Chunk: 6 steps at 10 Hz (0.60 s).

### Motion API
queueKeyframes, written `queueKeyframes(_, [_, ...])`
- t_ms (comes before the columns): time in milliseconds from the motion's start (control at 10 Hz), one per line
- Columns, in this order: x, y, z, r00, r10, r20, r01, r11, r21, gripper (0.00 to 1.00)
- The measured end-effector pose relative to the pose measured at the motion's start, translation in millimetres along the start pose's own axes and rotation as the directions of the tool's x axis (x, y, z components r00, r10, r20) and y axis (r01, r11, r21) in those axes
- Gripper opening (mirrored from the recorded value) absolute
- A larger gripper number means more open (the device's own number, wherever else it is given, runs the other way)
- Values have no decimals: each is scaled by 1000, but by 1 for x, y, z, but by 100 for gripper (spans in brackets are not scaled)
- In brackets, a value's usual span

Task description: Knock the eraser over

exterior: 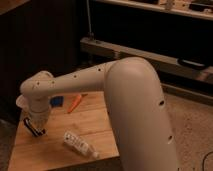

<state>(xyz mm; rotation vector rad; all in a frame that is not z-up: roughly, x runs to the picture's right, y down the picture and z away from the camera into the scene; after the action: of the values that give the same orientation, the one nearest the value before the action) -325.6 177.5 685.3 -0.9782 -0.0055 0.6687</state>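
Note:
My gripper hangs from the white wrist over the left part of the wooden table, well above its surface. A dark shape with pale edges shows right under the wrist. I cannot tell whether it belongs to the gripper or is the black eraser. No separate eraser shows anywhere else; it may be hidden behind the wrist and gripper.
A flat blue pad and an orange stick-like object lie at the table's back. A white bottle lies on its side near the front. A pale part of the arm peeks out left of the wrist. My large white arm covers the table's right side.

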Motion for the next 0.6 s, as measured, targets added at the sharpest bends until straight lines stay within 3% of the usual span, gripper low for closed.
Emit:
queueKeyframes(300, [-10, 5, 7, 1000, -16, 0, 16, 1000, -18, 0])
queueKeyframes(600, [-24, 8, 14, 1000, -28, -6, 28, 1000, -13, 0])
